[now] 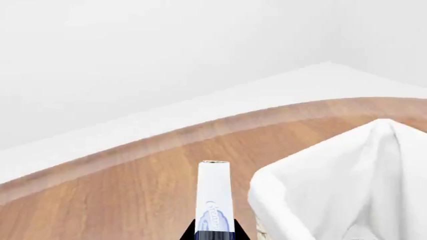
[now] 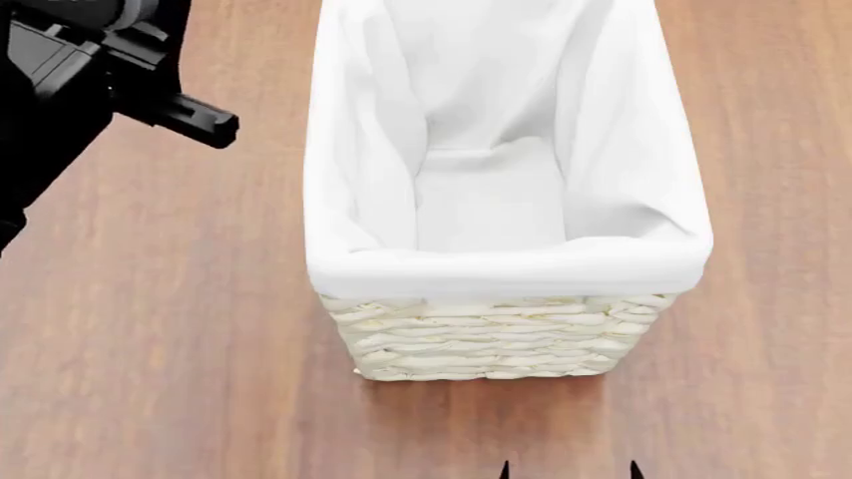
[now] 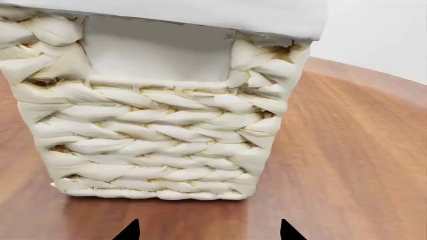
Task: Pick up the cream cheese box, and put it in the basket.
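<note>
In the left wrist view, the cream cheese box [image 1: 213, 192], a thin white carton with blue print, stands on edge between the black jaws of my left gripper [image 1: 215, 232], which is shut on it. The basket's white liner [image 1: 347, 185] rises just beside the box. In the head view the basket [image 2: 506, 267] fills the middle, its lined inside holding nothing; the left arm [image 2: 80, 80] is up at its left and the box is hidden there. My right gripper [image 3: 208, 231] is open, its tips wide apart just short of the basket's woven end wall [image 3: 160, 140].
The brown wooden table [image 2: 147, 329] runs all round the basket. Its curved far edge [image 1: 133, 145] shows against a white wall in the left wrist view. The right gripper's tips [image 2: 570, 471] peek in at the head view's near edge.
</note>
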Tool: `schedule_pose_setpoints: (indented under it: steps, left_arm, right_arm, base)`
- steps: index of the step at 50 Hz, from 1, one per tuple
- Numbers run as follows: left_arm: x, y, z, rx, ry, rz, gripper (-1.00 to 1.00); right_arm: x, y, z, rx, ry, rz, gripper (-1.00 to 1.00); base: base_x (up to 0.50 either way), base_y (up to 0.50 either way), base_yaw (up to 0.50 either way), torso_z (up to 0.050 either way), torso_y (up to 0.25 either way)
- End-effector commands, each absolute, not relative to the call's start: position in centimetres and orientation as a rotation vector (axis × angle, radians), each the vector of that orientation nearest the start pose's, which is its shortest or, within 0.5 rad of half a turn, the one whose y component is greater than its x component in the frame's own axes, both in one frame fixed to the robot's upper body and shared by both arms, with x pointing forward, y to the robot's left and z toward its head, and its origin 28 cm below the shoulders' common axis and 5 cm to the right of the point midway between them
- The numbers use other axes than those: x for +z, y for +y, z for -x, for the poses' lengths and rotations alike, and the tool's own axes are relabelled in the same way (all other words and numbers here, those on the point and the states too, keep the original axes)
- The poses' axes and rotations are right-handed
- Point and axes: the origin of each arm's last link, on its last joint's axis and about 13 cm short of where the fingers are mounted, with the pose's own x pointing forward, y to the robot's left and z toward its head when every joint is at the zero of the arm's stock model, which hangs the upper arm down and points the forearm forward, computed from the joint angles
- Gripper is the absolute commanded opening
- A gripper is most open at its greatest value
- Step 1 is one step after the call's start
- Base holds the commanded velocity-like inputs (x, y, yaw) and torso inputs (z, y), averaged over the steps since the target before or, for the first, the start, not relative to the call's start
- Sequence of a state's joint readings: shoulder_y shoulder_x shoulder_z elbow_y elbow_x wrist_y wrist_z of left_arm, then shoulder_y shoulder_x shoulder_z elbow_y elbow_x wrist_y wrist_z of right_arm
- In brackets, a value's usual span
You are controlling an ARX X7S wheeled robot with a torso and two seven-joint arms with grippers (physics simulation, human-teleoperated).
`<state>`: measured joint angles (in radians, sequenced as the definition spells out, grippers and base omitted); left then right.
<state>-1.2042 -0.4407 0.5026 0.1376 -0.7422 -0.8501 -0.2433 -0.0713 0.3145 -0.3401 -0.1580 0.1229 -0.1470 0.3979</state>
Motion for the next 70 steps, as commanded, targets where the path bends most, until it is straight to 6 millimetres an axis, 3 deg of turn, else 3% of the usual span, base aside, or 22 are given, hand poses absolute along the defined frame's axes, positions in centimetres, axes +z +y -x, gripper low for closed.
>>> schedule_pose_setpoints:
  steps: [1,8,14,35,52,69,70]
  left_arm:
    - [34.3,19.4,-31.2,-0.421,-0.218,-0.342,-1.0]
    - [35.4,18.3,-31.3,-0.494,-0.194,-0.399,-1.0]
    - [35.9,17.3,-32.4,-0.533,-0.156,-0.414,-1.0]
    - [33.8,12.3,-34.4,-0.769,-0.003,-0.507,-1.0]
    - [31.7,11.1,-37.9,-0.734,0.085,-0.489,-1.0]
    - [31.5,10.6,-38.4,-0.731,0.06,-0.463,-1.0]
    - [31.7,10.6,-38.3,-0.741,0.066,-0.452,1.0]
  right_arm:
    - [3.2,-9.7,-18.4,-0.019,-0.176,0.088,1.0]
    - [3.3,-9.6,-18.4,-0.016,-0.177,0.088,1.0]
    - [3.2,-9.7,-18.5,-0.017,-0.175,0.086,1.0]
    - [3.9,-10.2,-18.0,-0.022,-0.193,0.062,1.0]
    - [3.8,-10.0,-18.0,-0.008,-0.189,0.059,1.0]
    - [3.8,-10.1,-18.1,-0.008,-0.187,0.058,1.0]
    - [3.8,-10.1,-18.1,-0.009,-0.186,0.06,1.0]
  base:
    - [0.0,0.0,0.0,0.0,0.0]
    - [0.0,0.0,0.0,0.0,0.0]
    - [0.0,0.0,0.0,0.0,0.0]
    - [0.0,0.0,0.0,0.0,0.0]
    - [0.0,0.0,0.0,0.0,0.001]
    - [0.0,0.0,0.0,0.0,0.001]
    - [0.0,0.0,0.0,0.0,0.0]
